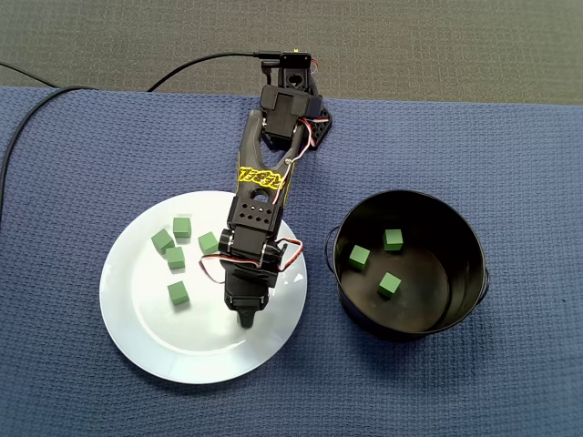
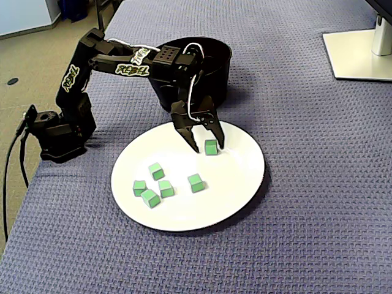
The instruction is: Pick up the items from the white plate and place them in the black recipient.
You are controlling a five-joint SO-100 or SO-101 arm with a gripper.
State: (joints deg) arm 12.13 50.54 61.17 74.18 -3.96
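Three cubes (image 1: 393, 239) sat in the pot (image 1: 460, 232); six were left on the plate (image 2: 233, 177), the claw (image 2: 208, 148) open around one near its pot-side edge.

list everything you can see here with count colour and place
plate: 1, white, on the cloth beside the pot
cubes on plate: 6, green, one between the pincer's fingers, hidden under the arm in a fixed view
cubes in pot: 3, green, on the pot's floor
pot: 1, black, on the cloth
cloth: 1, blue, under everything
cable: at least 1, black, runs to the arm's base
stand: 1, white, cloth's far corner, cut off
floor: grey, beyond the cloth
arm: 1, black, reaching over the plate
pincer: 1, black, open, straddling one cube
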